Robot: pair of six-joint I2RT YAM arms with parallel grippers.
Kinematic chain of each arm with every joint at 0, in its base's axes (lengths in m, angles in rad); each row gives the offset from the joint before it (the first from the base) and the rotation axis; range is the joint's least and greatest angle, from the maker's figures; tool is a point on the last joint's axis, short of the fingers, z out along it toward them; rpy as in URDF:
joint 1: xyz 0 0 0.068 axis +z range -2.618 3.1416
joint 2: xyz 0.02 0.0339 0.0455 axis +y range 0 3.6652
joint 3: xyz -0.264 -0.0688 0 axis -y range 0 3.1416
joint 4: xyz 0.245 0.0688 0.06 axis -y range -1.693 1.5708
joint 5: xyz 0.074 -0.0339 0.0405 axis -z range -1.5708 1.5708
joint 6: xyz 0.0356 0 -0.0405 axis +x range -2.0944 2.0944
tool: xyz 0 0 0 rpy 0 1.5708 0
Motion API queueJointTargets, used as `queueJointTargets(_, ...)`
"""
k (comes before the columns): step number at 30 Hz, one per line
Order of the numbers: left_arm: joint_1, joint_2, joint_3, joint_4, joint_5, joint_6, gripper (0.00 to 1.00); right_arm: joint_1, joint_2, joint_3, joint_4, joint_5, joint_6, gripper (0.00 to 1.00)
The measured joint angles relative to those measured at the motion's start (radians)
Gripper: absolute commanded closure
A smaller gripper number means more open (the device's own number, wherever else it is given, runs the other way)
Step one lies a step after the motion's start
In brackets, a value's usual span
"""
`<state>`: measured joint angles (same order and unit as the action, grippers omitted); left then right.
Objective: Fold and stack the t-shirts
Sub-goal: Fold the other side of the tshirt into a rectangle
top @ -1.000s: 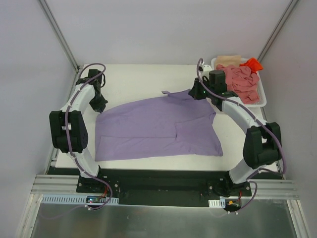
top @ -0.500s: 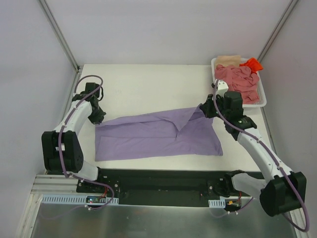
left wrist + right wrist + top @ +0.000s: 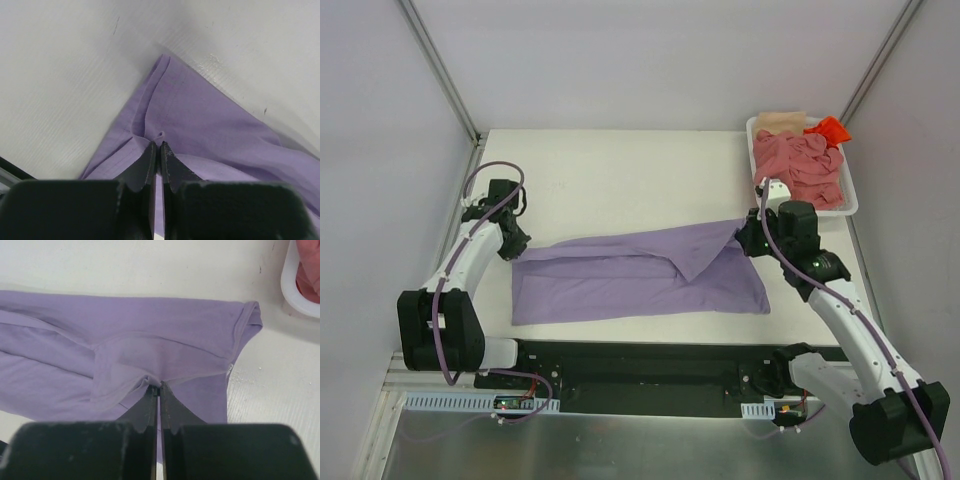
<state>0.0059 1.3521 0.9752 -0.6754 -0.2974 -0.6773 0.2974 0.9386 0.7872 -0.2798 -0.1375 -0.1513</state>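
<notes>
- I am seeing the purple shirt (image 3: 620, 285) lying folded lengthwise on the table (image 3: 620, 170), mid-frame.
- My left gripper (image 3: 159, 146) is pinching its upper-left corner, and my right gripper (image 3: 159, 387) is clamping its upper-right edge.
- The basket (image 3: 851, 205), upper right, is holding a pink shirt (image 3: 805, 165), a beige shirt (image 3: 778, 121) and an orange shirt (image 3: 829, 128).

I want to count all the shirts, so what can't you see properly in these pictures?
- Top view: beige shirt and orange-red shirt show only corners; the salmon-pink shirt heaped in the white basket hides the rest.
- Top view: the lavender t-shirt's folded-over flap hides its lower layers.
- Right wrist view: the picture's edge cuts off the white basket.
</notes>
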Motion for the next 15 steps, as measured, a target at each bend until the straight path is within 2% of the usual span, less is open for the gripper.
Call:
queueJointTargets(9,0.000,-0.027,-0.062,0.025,-0.009,-0.024,0.96,0.000,-0.040,-0.004,-0.088,0.049,-0.008,1.00)
queueJointTargets(12,0.000,-0.029,-0.103,0.034,-0.029,-0.039,0.82,0.000,-0.071,-0.027,-0.121,0.074,0.008,0.96)
queueJointTargets(13,0.000,-0.032,-0.121,0.035,-0.037,-0.045,0.82,0.000,-0.084,-0.039,-0.141,0.083,0.021,0.95)
queueJointTargets(14,0.000,-0.036,-0.136,0.036,-0.048,-0.050,0.79,0.000,-0.098,-0.054,-0.163,0.089,0.036,0.92)
queueJointTargets(15,0.000,-0.042,-0.153,0.035,-0.060,-0.061,0.71,0.000,-0.113,-0.071,-0.188,0.101,0.051,0.85)
